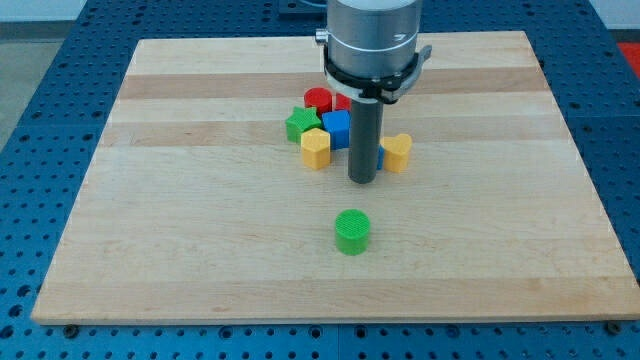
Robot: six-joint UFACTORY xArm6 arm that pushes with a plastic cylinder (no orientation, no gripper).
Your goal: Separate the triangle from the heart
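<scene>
Rod w/ no gripper, so nothing to open or close; my tip sits on the wooden board, at the bottom edge of the block cluster near board centre-top. Tip is between the yellow block on the view's left and the yellow heart on the view's right, close to both; contact can't be confirmed.

Blue block is just behind the rod, touching the left yellow block. Another blue piece peeks out btwn rod and heart, mostly hidden; shape unclear, can't tell if it's the triangle. Green block is at cluster's left, red cylinder at its top, second red piece beside it partly behind the rod.

Green cylinder stands alone, well apart, toward the view's bottom from the tip.
</scene>
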